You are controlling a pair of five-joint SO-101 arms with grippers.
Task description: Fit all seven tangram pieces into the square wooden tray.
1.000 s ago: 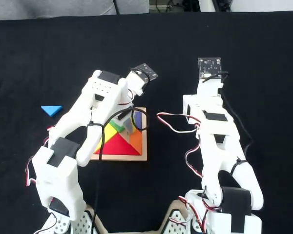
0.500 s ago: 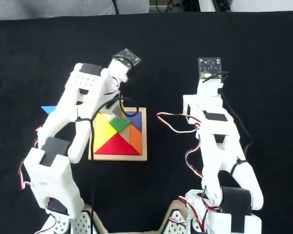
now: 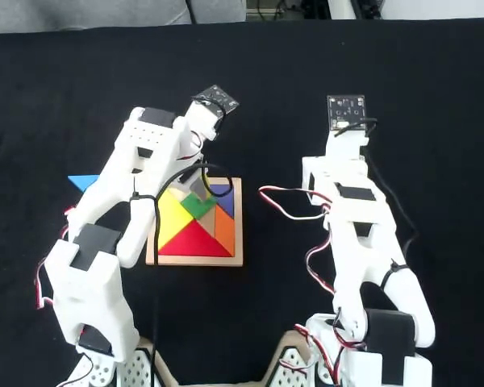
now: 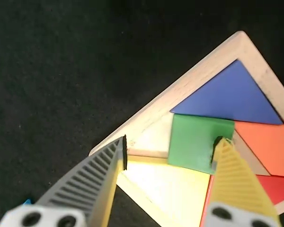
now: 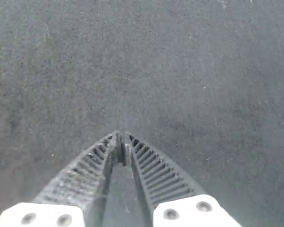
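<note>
Most pieces point(image 3: 195, 240) are seated in the wooden tray point(image 3: 202, 261), one slot point(image 4: 149, 137) is left bare under the spread, empty left gripper point(image 4: 171, 149), the light-blue triangle point(image 3: 85, 182) is stranded outside at the tray's ten o'clock, and the right gripper point(image 5: 119, 146) is held pressed together.

Blk cloth table point(image 3: 436, 97), grey fabric point(image 3: 81, 12) + cables point(image 3: 278, 8) behind

The right gripper point(image 5: 119, 142) hangs over the black cloth of the bench point(image 5: 189, 61), its two ribbed grey fingers point(image 5: 85, 170) pressed together at the tips, spreading apart toward their white bases
</note>
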